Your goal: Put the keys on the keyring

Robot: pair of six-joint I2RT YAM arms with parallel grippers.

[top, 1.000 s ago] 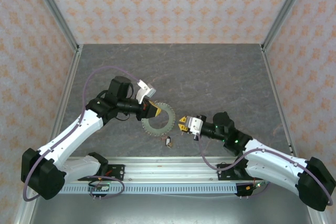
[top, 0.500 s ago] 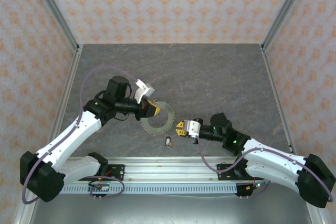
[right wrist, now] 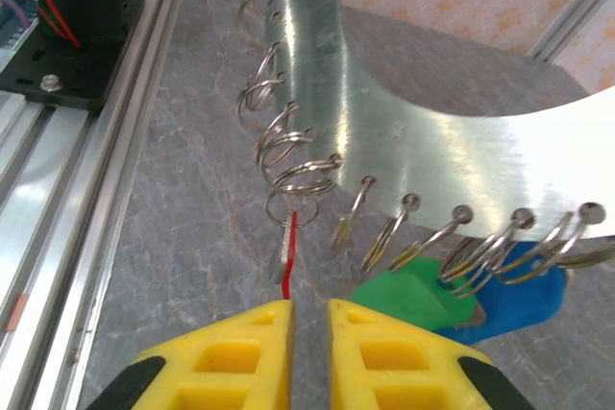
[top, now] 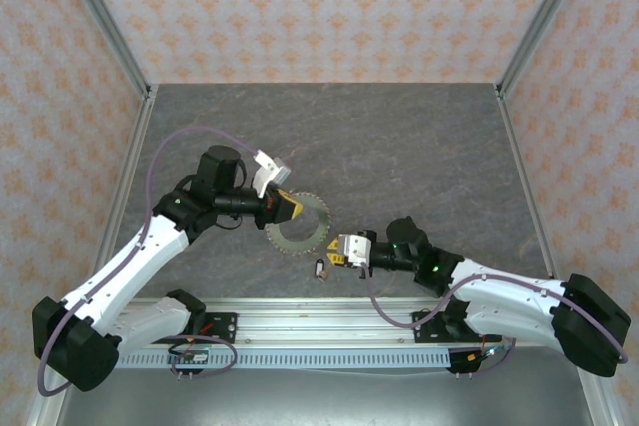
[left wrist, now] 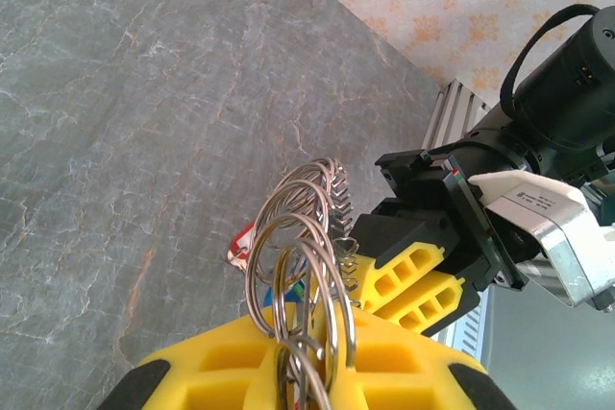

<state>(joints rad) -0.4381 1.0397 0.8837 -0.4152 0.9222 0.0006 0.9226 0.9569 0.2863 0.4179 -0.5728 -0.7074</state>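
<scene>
Keyring (top: 318, 234) hangs just above the grey table (top: 419, 137), near its front middle. It is clamped at its upper left rim by the left gripper (top: 287, 206), whose yellow fingers are clenched on it. From the left wrist the keyring is seen edge-on, a row of small split rings (left wrist: 293, 247) rising out from between those fingers, with a sliver of a red tag (left wrist: 238, 243) on the left of them. The right gripper (top: 336, 251) sits just to the right of the keyring's near edge, pointing left towards it. In the right wrist view its two yellow fingertips (right wrist: 259, 328) stand a narrow slit apart with nothing caught between them. Just above that slit a thin red tag hangs edge-on from one of the split rings, its lower end reaching almost to the fingertips; whether it touches them cannot be told. Further right in that view, a green tag (right wrist: 418, 295) and a blue tag (right wrist: 528, 300) hang from neighbouring rings under the shiny flat band of the keyring, the green partly in front of the blue. A small black piece (top: 320, 268) lies loose on the table just near of the keyring and just left of the right gripper, close to the aluminium rail (top: 329, 331) at the near edge.
</scene>
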